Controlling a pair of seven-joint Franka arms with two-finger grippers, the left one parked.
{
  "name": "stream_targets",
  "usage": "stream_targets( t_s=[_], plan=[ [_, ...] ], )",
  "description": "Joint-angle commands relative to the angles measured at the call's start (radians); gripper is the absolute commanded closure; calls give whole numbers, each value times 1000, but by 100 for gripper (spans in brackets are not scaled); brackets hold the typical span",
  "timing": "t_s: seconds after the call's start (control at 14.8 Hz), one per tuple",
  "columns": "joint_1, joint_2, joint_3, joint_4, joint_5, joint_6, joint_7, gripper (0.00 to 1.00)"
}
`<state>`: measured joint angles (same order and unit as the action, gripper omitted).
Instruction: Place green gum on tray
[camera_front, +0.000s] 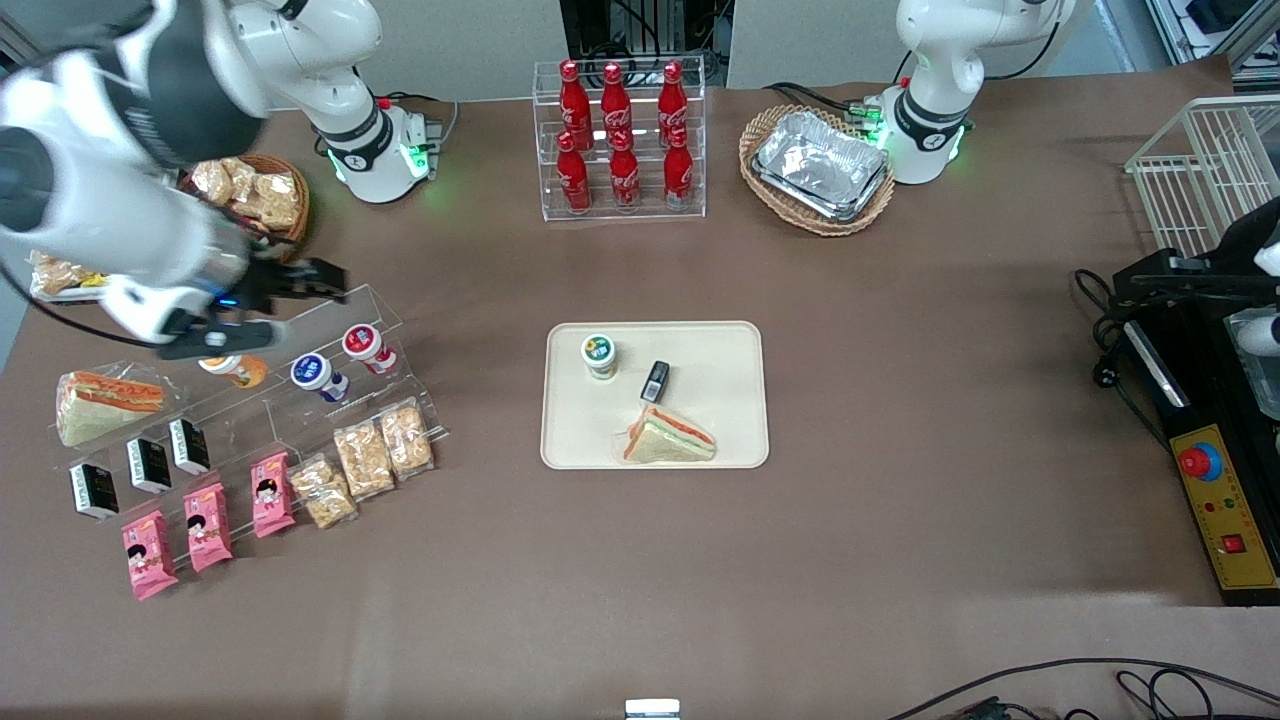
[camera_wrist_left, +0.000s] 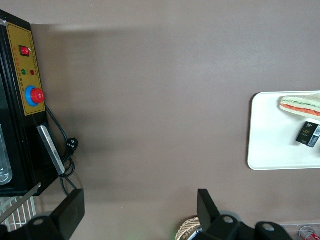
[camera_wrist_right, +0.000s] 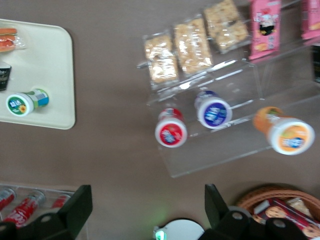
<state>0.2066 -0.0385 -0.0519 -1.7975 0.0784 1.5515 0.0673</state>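
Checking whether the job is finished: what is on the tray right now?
On the tray: green gum standing upright, a small black pack and a sandwich. The open gripper is above the clear rack.

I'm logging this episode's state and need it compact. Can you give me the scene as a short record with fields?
green gum: standing on the tray, free of any grip
also on tray: wrapped sandwich, small black pack
gripper: open, empty, above the acrylic shelf at the working arm's end
on shelf: orange-lidded bottle, blue-lidded bottle, red-lidded bottle
task: looks done
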Motion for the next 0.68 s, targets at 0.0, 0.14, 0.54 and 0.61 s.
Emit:
stream_targets(
  t_s=[0.0,0.14,0.54,0.61],
  plan=[
    [7,2,-95,82,11,-88,-84,0],
    [4,2,-132,116,6,-100,-89,0],
    [0,14,-189,253,-52,-172,-90,0],
    [0,14,-195,260,-60,-172,-92,0]
  ],
)
